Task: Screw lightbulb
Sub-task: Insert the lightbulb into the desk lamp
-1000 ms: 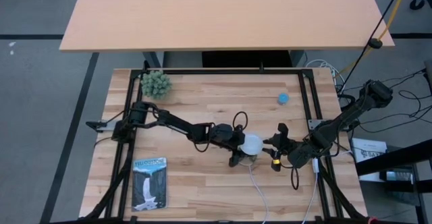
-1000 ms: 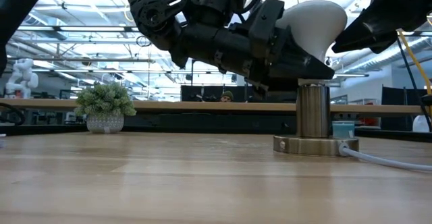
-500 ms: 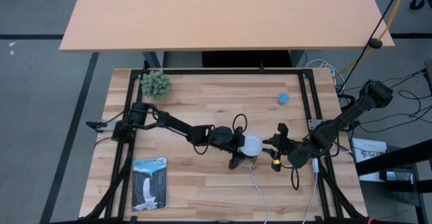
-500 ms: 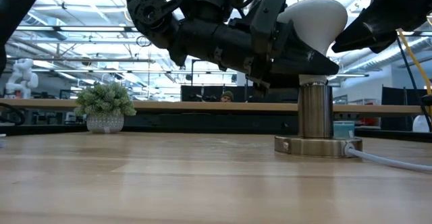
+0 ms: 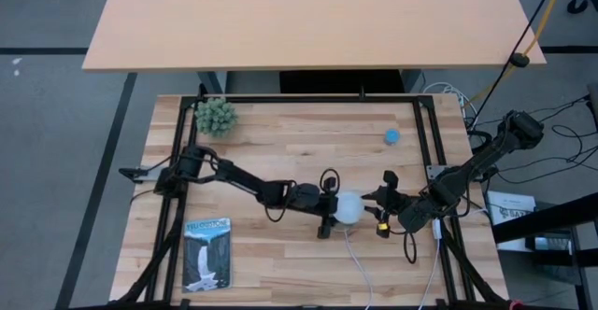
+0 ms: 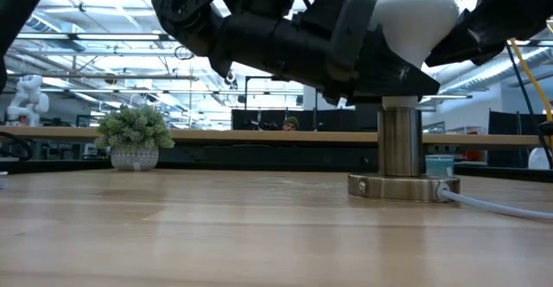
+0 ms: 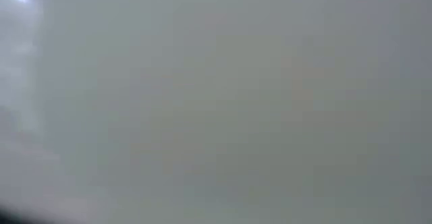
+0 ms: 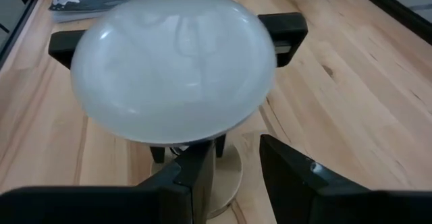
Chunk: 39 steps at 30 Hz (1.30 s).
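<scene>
The lightbulb sits upright atop the socket post, screw base down in its mouth, prob. so turning threads it in. Left hand clamps the dome from the side w/ both fingers, a grip suited to twisting. Right hand is just beside the dome on the opposite side, fingers part open w/o a clear grip, likely steadying it. The socket's round base rests on the bench, its white cord trailing away.

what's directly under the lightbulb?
The lightbulb sits atop the upright metal socket, which stands on a round base on the table. Its screw base is hidden inside the socket.
</scene>
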Tool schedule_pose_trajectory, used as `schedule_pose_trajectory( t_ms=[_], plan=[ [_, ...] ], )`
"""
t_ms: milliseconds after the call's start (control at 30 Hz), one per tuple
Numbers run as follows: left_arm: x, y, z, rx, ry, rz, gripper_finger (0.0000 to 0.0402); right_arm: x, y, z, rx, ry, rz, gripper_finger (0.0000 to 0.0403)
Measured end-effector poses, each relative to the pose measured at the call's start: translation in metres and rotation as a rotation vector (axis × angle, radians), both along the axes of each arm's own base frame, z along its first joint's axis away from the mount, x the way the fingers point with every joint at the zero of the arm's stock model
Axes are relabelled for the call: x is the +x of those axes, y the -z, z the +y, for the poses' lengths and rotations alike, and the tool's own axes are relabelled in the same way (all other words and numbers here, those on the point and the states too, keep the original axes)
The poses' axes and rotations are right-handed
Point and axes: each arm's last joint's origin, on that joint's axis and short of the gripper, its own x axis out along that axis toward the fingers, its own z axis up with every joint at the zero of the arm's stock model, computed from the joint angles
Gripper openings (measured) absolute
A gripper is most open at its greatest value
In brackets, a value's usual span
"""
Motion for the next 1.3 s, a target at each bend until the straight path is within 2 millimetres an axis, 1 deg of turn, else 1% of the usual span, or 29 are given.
schedule_pose_trajectory(
  t_ms=[167, 333, 767, 867, 1300],
  plan=[
    [-0.0009, 0.0004, -0.0046, 0.026, -0.019, 0.001, 0.0195, 0.0001, -0.0001, 0.0001, -0.007, -0.005, 0.000, 0.0116],
    [-0.0009, 0.0016, -0.0027, 0.000, -0.033, 0.016, 0.0195, 0.0001, -0.0001, 0.0001, -0.001, -0.002, -0.001, 0.0116],
    [-0.0003, 0.0014, 0.0002, 0.004, -0.039, 0.013, 0.0195, 0.0004, -0.0006, 0.0003, 0.005, -0.001, -0.007, 0.0116],
    [-0.0003, 0.0014, 0.0007, 0.011, -0.066, 0.012, 0.0195, 0.0004, -0.0005, 0.0003, 0.005, -0.001, -0.006, 0.0116],
    [-0.0010, 0.0015, -0.0032, 0.018, -0.079, 0.011, 0.0195, 0.0004, -0.0005, 0.0003, 0.015, 0.005, -0.008, 0.0116]
  ],
)
